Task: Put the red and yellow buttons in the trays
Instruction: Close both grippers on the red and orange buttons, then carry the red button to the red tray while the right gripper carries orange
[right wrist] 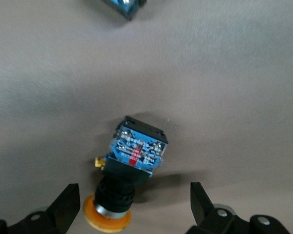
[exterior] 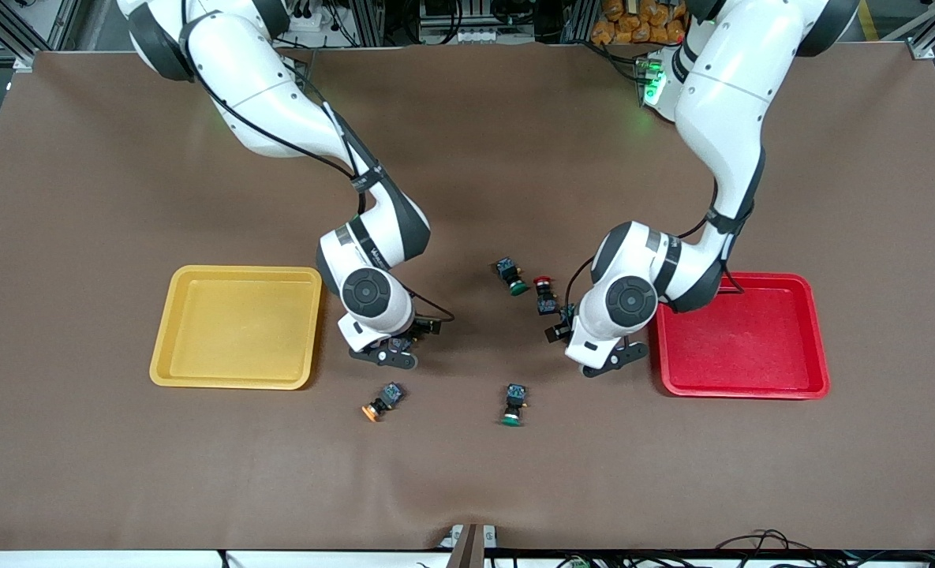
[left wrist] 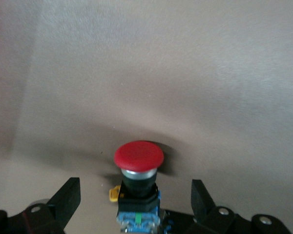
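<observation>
**Spotter:** Nearest the camera lies a green-capped switch [exterior: 513,405]; leave it, it isn't yours. On the brown worktop [exterior: 467,158], the yellow tray [exterior: 238,270] sits toward the right arm's end and the red tray [exterior: 739,278] toward the left arm's, and both hold nothing.

**Operator's mate:** And your end effectors?

**Spotter:** Both are low between the trays. The left end effector [left wrist: 135,187] is spread wide, with a red-capped button [left wrist: 138,155] between its fingers and untouched. The right end effector [right wrist: 134,192] is likewise released around a yellow-capped button [right wrist: 136,148] lying on its side.

**Operator's mate:** How will they handle?

**Spotter:** I'd judge them light, rigid and prone to rolling on the round cap. Pinch the square dark body across its flat sides, not the cap.

**Operator's mate:** Anything in your way?

**Spotter:** A second green-capped switch [exterior: 511,276] lies just beside another red button [exterior: 544,292] near the left arm, and another yellow one [exterior: 381,400] lies nearer the camera than the right arm's wrist.
</observation>
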`<act>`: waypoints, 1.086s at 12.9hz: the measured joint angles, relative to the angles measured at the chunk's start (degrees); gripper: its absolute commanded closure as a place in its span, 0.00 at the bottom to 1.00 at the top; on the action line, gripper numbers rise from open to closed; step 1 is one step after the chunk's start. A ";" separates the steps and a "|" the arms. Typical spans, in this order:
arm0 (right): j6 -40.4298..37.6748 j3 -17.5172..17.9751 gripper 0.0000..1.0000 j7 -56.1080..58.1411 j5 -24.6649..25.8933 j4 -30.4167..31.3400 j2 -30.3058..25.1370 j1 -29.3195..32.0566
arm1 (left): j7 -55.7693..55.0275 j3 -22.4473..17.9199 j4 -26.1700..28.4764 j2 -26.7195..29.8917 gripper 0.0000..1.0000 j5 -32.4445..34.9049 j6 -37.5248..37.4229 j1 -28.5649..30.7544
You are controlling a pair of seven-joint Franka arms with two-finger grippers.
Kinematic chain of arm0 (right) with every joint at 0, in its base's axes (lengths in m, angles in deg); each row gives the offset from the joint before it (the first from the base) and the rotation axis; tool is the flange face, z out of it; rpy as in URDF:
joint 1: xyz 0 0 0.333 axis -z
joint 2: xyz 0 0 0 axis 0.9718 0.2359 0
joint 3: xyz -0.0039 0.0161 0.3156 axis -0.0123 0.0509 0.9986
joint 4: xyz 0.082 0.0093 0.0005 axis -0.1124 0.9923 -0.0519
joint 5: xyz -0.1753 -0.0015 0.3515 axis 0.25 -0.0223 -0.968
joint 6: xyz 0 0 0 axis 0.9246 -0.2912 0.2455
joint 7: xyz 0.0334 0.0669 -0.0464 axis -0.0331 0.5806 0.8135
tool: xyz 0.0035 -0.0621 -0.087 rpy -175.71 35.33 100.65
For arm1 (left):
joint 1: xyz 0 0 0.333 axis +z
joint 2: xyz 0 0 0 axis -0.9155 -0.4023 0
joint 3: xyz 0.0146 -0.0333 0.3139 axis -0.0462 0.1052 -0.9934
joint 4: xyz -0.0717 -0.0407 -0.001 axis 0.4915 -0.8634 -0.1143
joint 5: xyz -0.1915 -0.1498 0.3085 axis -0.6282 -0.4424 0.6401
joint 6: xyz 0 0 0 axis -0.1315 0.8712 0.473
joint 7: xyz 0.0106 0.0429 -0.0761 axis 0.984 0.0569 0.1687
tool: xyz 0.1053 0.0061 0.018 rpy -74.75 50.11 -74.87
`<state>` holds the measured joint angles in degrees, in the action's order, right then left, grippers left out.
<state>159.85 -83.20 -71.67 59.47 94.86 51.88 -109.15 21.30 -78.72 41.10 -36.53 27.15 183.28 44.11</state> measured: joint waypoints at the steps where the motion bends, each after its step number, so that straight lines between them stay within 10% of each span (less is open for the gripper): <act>1: 0.01 0.00 0.40 -0.20 -0.01 0.04 0.02 -0.04 | -0.16 0.00 0.02 -0.48 0.00 0.00 0.17 -0.05; 4: 0.08 -0.39 1.00 -0.56 -0.12 -0.03 0.00 0.00 | -0.21 0.00 0.89 -0.65 0.12 0.00 0.17 -0.26; 9: -0.54 -0.65 1.00 -2.87 -0.22 -0.49 -0.74 0.16 | -1.39 0.30 1.71 -0.09 1.00 0.00 0.25 -0.47; 14: -18.50 -1.05 1.00 -4.08 -0.23 -3.28 -12.95 0.36 | -1.99 -0.31 1.43 4.62 0.93 0.01 -5.22 0.36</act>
<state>141.35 -84.25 -75.75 59.25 91.58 38.93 -108.79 19.30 -79.03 42.54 -31.91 27.16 178.06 44.48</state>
